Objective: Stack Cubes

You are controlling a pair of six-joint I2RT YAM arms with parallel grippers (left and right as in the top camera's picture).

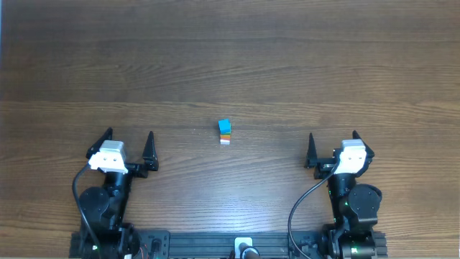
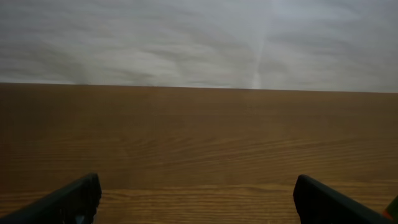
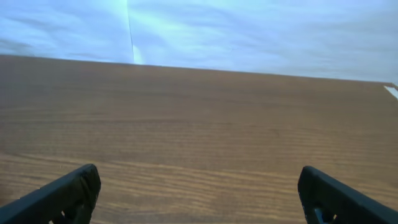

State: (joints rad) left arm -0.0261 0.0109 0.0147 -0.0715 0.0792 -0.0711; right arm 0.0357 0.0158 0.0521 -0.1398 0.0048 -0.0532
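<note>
A small stack of cubes [image 1: 225, 132] stands in the middle of the wooden table, blue on top, orange under it and white at the bottom. My left gripper [image 1: 129, 142] rests open near the table's front left, well left of the stack, with nothing between its fingers [image 2: 71, 200]. At the front right my right gripper [image 1: 333, 144] is open too, well to the right of the stack, its fingers [image 3: 62, 196] wide apart over bare wood.
The wooden table [image 1: 230, 65] stretches wide and bare behind the stack. A pale wall [image 2: 199, 37] rises beyond its far edge. The arm bases sit on a black rail [image 1: 230, 244] along the front edge.
</note>
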